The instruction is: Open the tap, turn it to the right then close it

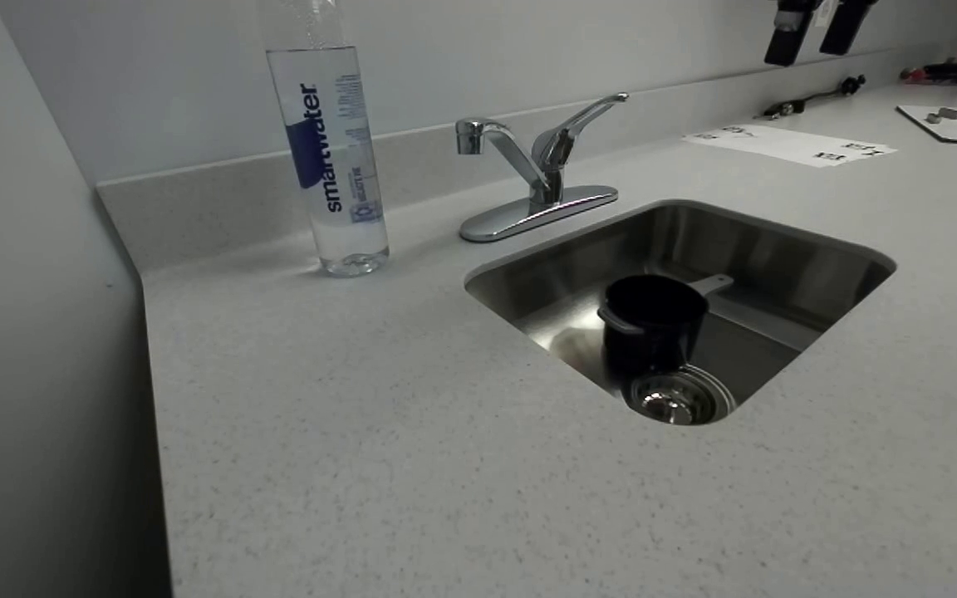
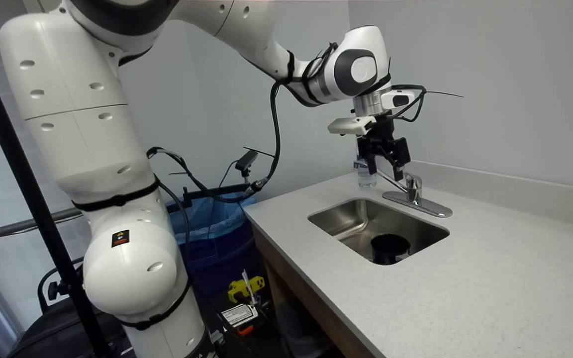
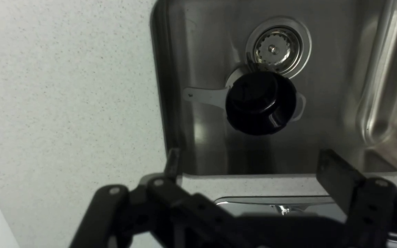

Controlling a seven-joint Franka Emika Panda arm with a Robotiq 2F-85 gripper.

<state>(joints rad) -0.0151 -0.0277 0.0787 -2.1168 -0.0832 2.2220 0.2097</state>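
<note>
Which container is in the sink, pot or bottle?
The black pot sits inside the sink; the tall clear bottle stands on the counter, near the tap.

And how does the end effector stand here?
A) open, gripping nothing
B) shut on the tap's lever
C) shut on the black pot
A: the end effector has its fingers wide apart in the wrist view, and the tap stands clear of them in an exterior view.

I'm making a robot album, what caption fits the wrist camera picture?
Open pincer, dark pot in the sink, tap partly hidden.
</note>
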